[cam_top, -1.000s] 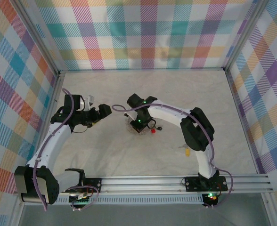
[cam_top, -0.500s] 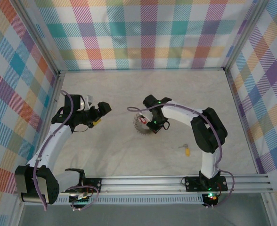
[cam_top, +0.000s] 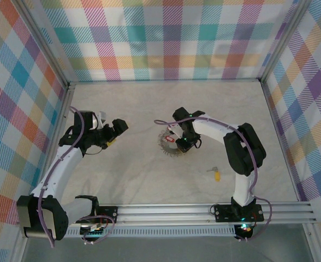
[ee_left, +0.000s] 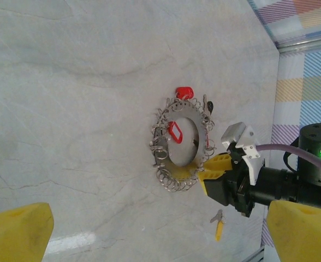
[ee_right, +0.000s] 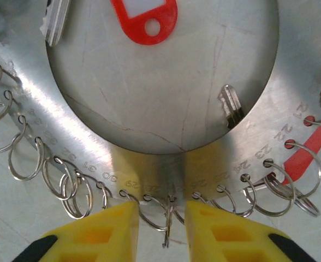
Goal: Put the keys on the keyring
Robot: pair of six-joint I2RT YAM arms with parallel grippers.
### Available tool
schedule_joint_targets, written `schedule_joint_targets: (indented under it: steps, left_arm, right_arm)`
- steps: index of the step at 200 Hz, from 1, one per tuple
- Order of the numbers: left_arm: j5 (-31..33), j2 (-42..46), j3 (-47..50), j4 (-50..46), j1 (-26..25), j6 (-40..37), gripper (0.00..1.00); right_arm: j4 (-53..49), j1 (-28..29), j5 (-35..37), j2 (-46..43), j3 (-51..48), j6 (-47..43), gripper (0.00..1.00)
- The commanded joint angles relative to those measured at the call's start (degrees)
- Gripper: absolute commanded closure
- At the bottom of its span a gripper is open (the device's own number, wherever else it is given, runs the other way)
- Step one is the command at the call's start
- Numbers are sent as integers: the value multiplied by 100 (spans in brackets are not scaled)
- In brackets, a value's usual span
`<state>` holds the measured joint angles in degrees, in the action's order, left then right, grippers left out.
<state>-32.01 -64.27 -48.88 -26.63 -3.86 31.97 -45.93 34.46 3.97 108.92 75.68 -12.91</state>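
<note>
The keyring [cam_top: 163,147], a wide flat silver ring fringed with small split rings, lies mid-table. My right gripper [cam_top: 177,145] sits at its right edge. Its yellow fingers [ee_right: 103,234] stand slightly apart, open, at the ring's band [ee_right: 84,142]. One small split ring [ee_right: 168,221] stands on edge in the gap, untouched by either pad. Inside the hole lie a red tag [ee_right: 145,19] and two silver keys [ee_right: 232,106]. A yellow-tagged key [cam_top: 216,173] lies apart, toward the near right. My left gripper [cam_top: 118,132] hovers open to the left, empty.
Checked walls close the table on three sides, and a metal rail [cam_top: 166,210] runs along the near edge. In the left wrist view, a second red tag [ee_left: 184,93] and a dark tag [ee_left: 209,105] hang at the keyring's [ee_left: 161,147] far side.
The right gripper has moved to the right, dragging the keyring with it, and has since parted its jaws. The left arm has barely moved.
</note>
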Motion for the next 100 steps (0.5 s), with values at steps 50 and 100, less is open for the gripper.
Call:
schedule_joint_targets:
  steps: [50, 100]
  left_arm:
    - [1, 90, 197, -18, 61, -164, 0]
    - [-24, 79, 164, -53, 56, -169, 0]
  right_arm:
    - [-302, -203, -230, -565, -320, 227, 71]
    - [-245, -204, -378, -346, -278, 227, 71]
